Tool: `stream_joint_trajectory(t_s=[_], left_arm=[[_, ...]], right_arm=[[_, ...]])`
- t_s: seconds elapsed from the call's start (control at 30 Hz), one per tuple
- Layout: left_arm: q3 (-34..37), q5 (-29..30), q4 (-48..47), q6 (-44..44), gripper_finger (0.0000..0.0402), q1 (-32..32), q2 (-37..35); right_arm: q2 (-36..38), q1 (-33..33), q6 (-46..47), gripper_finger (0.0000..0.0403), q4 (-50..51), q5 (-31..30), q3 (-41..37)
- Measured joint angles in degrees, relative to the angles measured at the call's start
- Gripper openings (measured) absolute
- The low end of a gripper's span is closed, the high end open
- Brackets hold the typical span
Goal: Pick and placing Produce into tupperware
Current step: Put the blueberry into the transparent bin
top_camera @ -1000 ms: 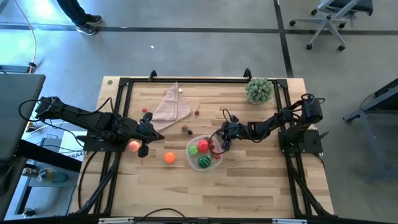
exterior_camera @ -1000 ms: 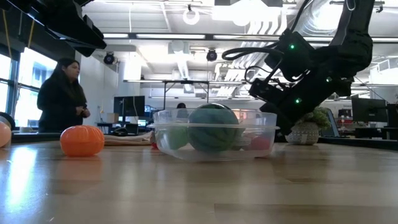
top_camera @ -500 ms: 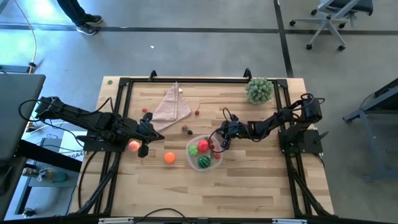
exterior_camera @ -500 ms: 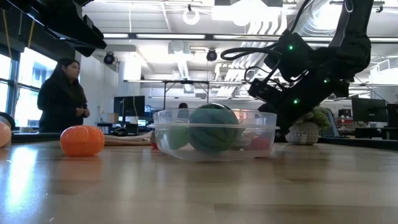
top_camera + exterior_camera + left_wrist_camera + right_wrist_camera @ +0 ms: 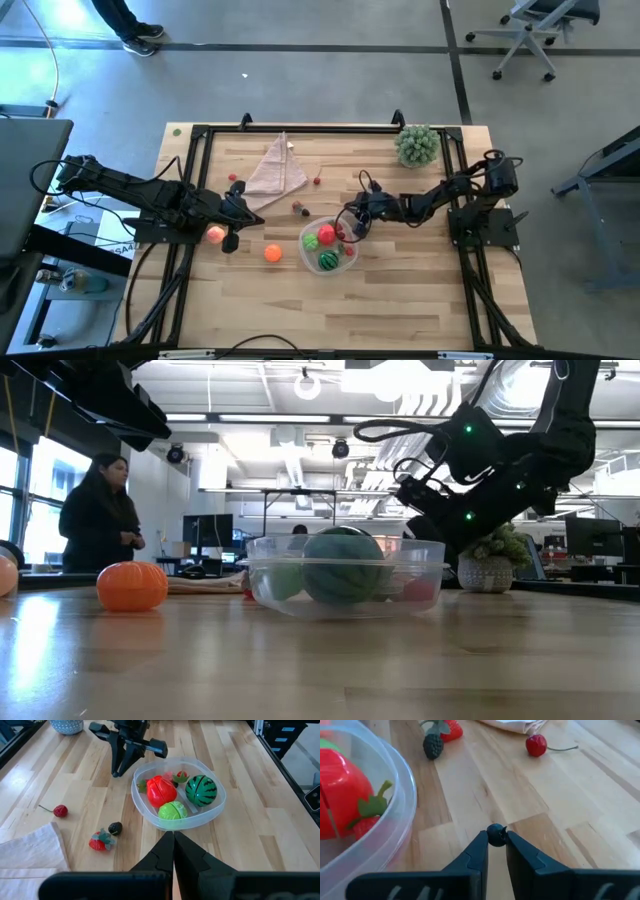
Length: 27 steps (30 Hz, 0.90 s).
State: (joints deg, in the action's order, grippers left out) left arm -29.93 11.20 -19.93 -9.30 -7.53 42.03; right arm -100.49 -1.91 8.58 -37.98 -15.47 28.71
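One tiny dark berry (image 5: pixel 495 834) is all my right gripper (image 5: pixel 495 845) has, pinched at the very tips of the two fingers, and the grip looks marginal. It's a hard little bead, near weightless, round and probably slick, so it could squirt out sideways if I squeeze harder. Seating it deeper between the pads would feel safer. I'm just beside the tupperware (image 5: pixel 402 795), not over it yet.

The red apple (image 5: pixel 340 795) and a small strawberry (image 5: pixel 367 825) sit inside that clear tub. Out on the wood there's a blackberry (image 5: pixel 432 746) touching another strawberry (image 5: pixel 451 730), and a cherry (image 5: pixel 536 745) with its stem lying flat, which would be the easy place to grab it.

My left gripper (image 5: pixel 173 851) is pressed together with nothing in it, parked well back from the tub.

My own wrist cam is the only view where the pinched berry shows. The overhead hides it under my gripper (image 5: pixel 352 222), but it does show the orange (image 5: pixel 272 254) and peach (image 5: pixel 215 235) waiting near the left arm. The left wrist cam gives the full tub contents: green cabbage (image 5: pixel 172 811) and striped melon (image 5: pixel 201 790) too.
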Motion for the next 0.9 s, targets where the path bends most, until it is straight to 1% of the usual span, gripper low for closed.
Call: stream_joint_trajectory(t_s=[0.17,0.37,0.43,0.57,0.63,0.77,0.9], left_arm=[[0.0,0.0,0.0,0.0,0.0001,0.0,0.0],[0.0,0.0,0.0,0.0,0.0001,0.0,0.0],[0.0,0.0,0.0,0.0,0.0001,0.0,0.0],[0.0,0.0,0.0,0.0,0.0001,0.0,0.0],[0.0,0.0,0.0,0.0,0.0001,0.0,0.0],[0.0,0.0,0.0,0.0,0.0001,0.0,0.0],[0.0,0.0,0.0,0.0,0.0001,0.0,0.0]], right_arm=[[2.9,0.0,-1.6,0.0039,0.0,-1.0,0.0],[9.8,0.0,-4.2,0.0039,4.0,-2.7,0.0],[12.2,0.0,-4.7,0.0039,4.9,-1.3,0.0],[16.5,0.1,-3.9,0.0039,7.1,5.0,0.1],[17.7,0.8,-3.4,0.0039,8.7,6.8,0.1],[18.0,3.8,-3.0,0.0039,9.9,7.4,0.1],[17.9,6.8,-2.1,0.0039,10.0,6.2,0.1]])
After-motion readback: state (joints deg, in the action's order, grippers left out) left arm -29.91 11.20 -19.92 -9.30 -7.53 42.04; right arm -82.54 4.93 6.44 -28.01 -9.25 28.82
